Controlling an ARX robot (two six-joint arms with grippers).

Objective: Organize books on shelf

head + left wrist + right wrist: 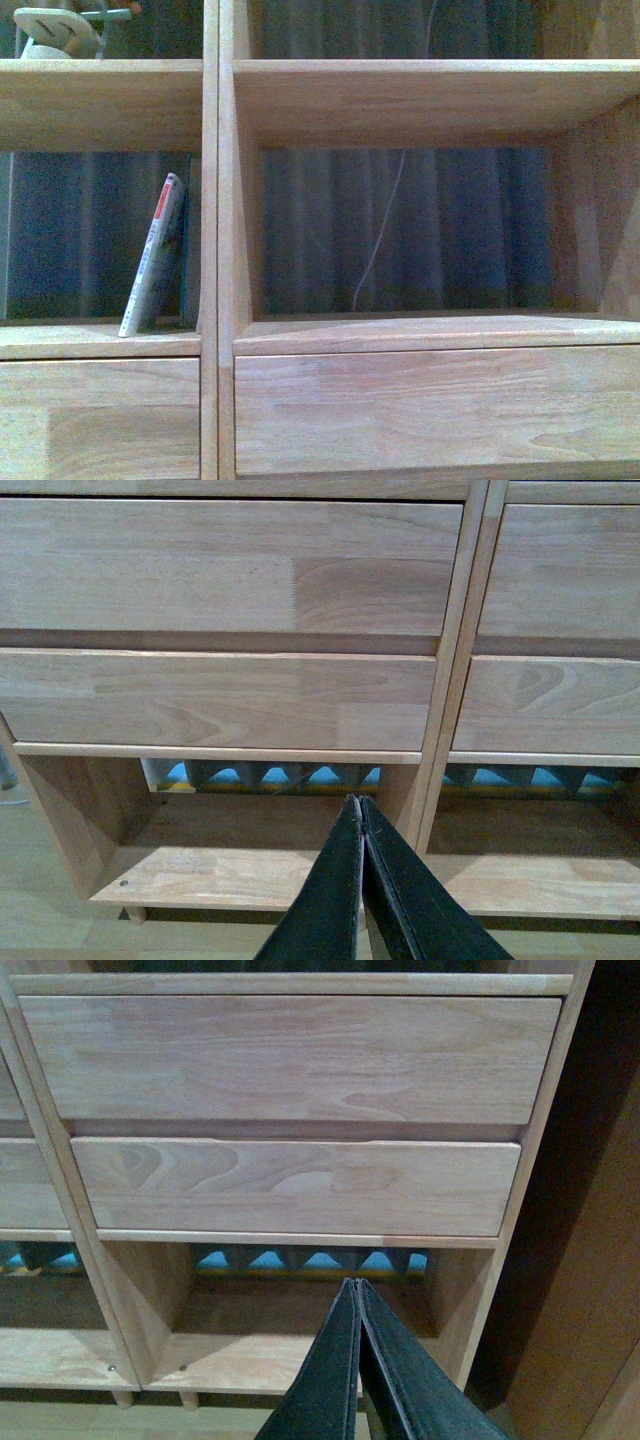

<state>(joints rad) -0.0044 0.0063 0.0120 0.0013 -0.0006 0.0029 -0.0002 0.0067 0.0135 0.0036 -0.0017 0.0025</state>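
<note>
The light wood shelf (218,250) fills the front view. One thin paperback book (152,262) with a white spine and a red patch leans tilted in the left compartment, its top resting against the divider side. Neither gripper shows in the front view. In the left wrist view my left gripper (358,802) is shut and empty, pointing at the low open compartment under the left drawer fronts (220,695). In the right wrist view my right gripper (355,1285) is shut and empty, pointing at the low compartment under the right drawer fronts (290,1185).
A thin dark slab (190,245) stands upright between the book and the divider. A pale object (55,35) sits on the upper left shelf. A thin cord (385,225) hangs behind the right compartment. A darker cabinet side (590,1290) stands right of the shelf.
</note>
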